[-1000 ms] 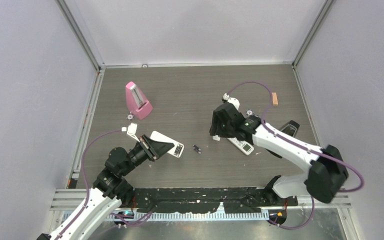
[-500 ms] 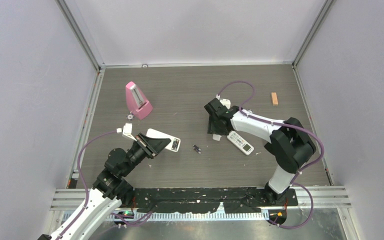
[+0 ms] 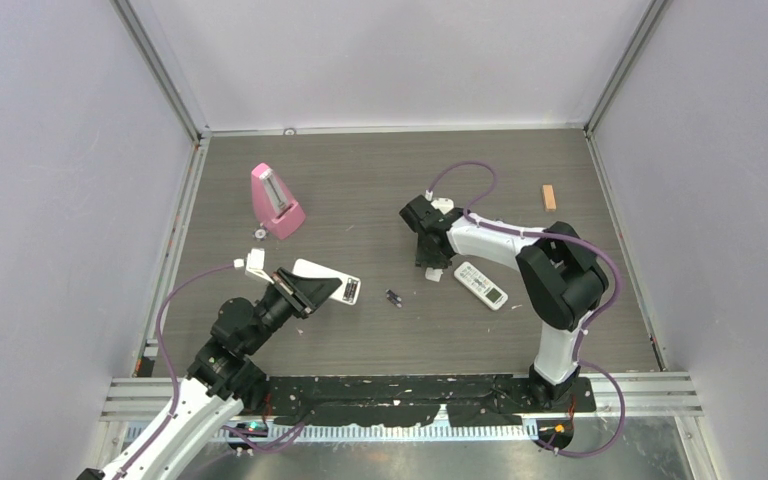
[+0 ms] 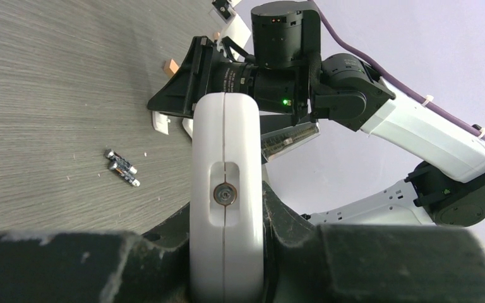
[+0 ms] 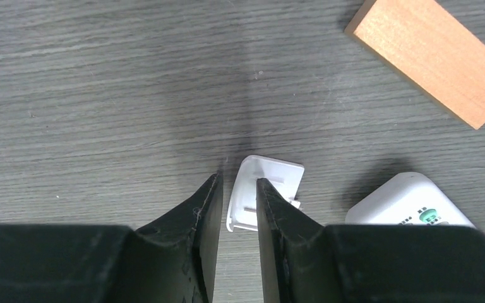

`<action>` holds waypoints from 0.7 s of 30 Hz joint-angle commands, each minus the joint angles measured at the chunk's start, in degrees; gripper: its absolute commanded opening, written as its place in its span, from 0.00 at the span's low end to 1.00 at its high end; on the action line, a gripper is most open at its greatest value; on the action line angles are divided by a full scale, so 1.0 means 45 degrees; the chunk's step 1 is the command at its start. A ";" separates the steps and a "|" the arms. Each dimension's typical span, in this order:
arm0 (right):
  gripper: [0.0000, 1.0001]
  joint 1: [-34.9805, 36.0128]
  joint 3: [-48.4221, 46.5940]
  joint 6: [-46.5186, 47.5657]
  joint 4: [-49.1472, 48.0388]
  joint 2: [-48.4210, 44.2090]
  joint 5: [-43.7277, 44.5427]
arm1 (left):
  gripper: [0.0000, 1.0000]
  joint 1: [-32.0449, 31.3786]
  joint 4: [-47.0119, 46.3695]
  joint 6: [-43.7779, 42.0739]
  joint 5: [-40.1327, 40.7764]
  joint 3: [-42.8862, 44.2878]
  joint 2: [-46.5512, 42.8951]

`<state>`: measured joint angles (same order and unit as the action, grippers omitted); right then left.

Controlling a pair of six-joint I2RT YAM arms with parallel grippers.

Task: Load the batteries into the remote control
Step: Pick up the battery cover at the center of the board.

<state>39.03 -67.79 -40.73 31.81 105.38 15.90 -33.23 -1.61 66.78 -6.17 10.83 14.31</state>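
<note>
White slim remote control (image 4: 224, 145) — clamped edge-on between the left fingers (image 4: 288, 222) — while right fingers (image 5: 197, 218) stand narrowly apart.

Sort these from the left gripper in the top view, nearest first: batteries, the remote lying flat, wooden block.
From the left gripper:
1. batteries, just to its right.
2. flat remote, farther right.
3. wooden block, far right, toward the back.

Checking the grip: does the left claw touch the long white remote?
Touching. Left wrist view: left claw pinches the long white remote from both sides.
</note>
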 commanded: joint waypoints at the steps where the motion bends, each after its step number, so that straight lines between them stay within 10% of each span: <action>1: 0.27 0.0018 -0.0622 -0.0085 0.0256 0.0223 0.0556 | 0.00 0.0042 -0.0780 0.0069 0.0254 -0.0089 -0.0237; 8: 0.07 0.0020 -0.0676 -0.0029 0.0436 0.0298 0.0247 | 0.00 0.0043 -0.0717 0.0181 0.0214 -0.0122 -0.0347; 21: 0.05 0.0017 0.1251 -0.1082 -0.2459 -0.4913 -0.2549 | 0.00 0.0044 -0.1446 0.3617 0.0277 -0.0233 -0.0531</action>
<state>38.98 -64.27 -42.15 29.26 95.85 10.33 -33.23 -1.83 74.78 -5.54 10.13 12.78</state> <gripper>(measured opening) 0.061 0.235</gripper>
